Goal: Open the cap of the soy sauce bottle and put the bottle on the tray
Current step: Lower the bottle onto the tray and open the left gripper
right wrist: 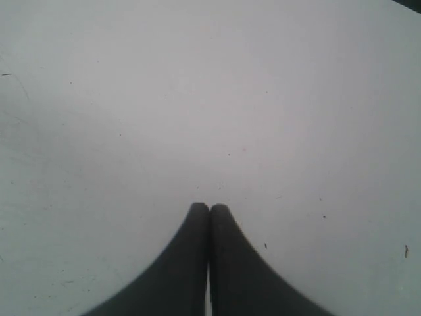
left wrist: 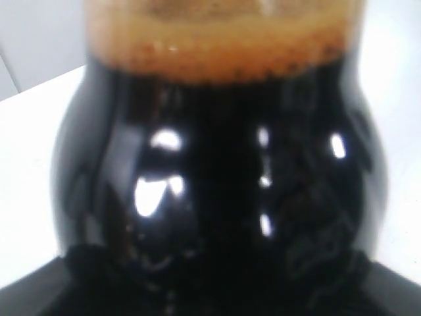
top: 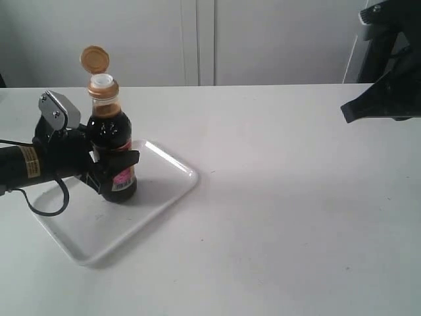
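Dark-filled soy sauce bottle [top: 108,128] stands upright — on tray [top: 85,230].

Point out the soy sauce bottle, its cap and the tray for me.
soy sauce bottle [top: 109,125], exterior view, dark glass shoulder.
cap [top: 95,59], exterior view, flipped-open lid.
tray [top: 170,174], exterior view, bare right corner.

White tray [top: 105,230]; golden-brown cap [top: 94,59]

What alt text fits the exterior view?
The left gripper clasps the bottle of dark sauce, upright on the white tray, with its golden-brown cap flipped open above a white spout. The right gripper hangs over the white table at the far right, away from the tray.
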Motion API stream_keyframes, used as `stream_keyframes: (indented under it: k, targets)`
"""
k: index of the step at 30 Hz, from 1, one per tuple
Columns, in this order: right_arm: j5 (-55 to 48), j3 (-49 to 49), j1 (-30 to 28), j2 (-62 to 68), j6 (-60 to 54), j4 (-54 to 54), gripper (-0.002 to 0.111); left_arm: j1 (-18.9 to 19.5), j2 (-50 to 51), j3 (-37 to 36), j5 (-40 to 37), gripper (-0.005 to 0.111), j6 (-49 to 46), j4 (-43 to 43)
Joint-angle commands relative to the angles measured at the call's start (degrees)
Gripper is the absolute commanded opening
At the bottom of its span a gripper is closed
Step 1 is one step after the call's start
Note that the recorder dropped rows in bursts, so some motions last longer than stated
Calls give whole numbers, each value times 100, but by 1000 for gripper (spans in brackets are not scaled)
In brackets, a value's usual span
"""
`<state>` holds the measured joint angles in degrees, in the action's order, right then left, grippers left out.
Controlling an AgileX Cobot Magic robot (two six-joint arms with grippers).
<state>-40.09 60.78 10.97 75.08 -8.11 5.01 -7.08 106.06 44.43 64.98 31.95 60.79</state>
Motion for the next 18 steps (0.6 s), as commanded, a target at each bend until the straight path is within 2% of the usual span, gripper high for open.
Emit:
stream_keyframes:
  k: [1,18]
  targets:
    - [57,-24,-17,-12,20,-10,0,5,-69,27,498,0,-70,-269]
    - [13,-24,-17,-12,20,-48,0,5,-69,-271,421,0,-288,-510]
